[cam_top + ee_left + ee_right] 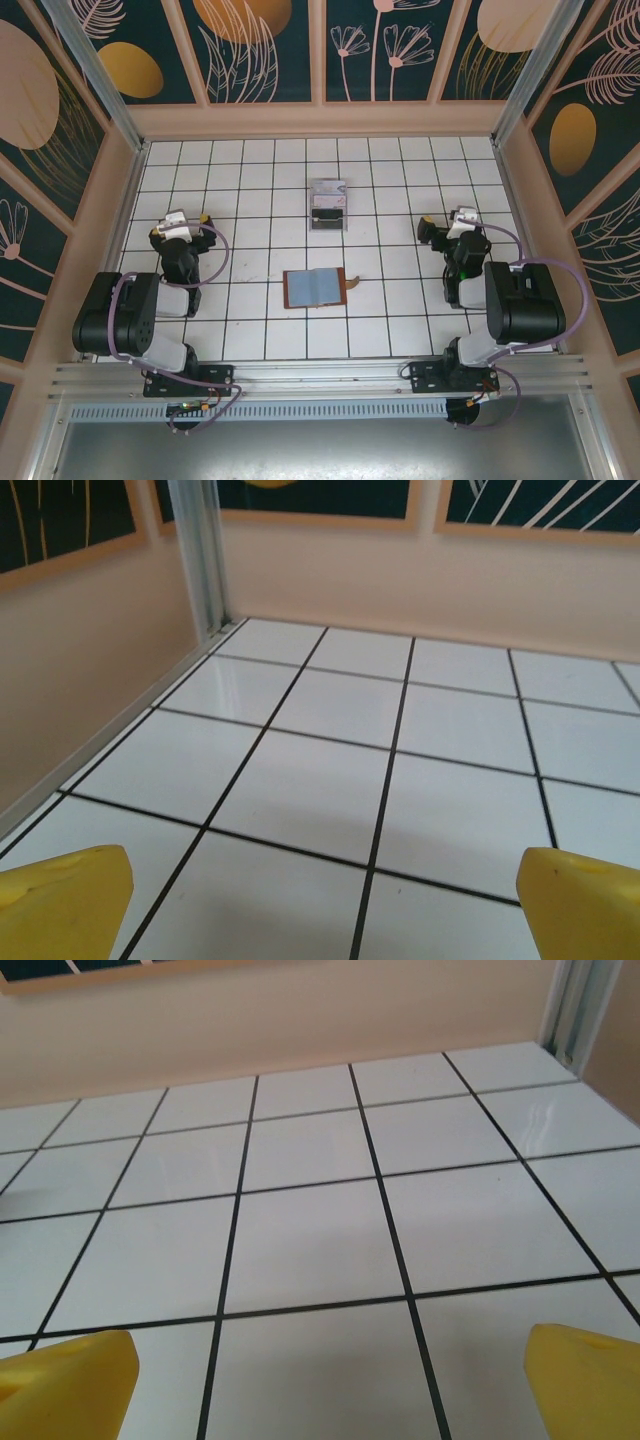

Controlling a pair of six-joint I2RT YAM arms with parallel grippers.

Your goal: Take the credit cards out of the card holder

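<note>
**Ana:** Left gripper and right gripper: how do they stand?

**Ben:** Both are spread wide and hold nothing. In each wrist view the yellow fingertips sit far apart over bare tile.

**Ana:** Where's the wallet?

**Ben:** The wallet lies opened flat, grey-blue inside up, mid-table between the two arms. Its brown snap tab sticks out past the right edge. The cards are too small to pick out from above.

**Ana:** Room around it?

**Ben:** There are bare white tiles of the table on every side. A clear box sits well apart behind it, toward the back wall. The left gripper hangs near the left wall and the right gripper near the right wall, each well apart from the wallet's edges.
</note>
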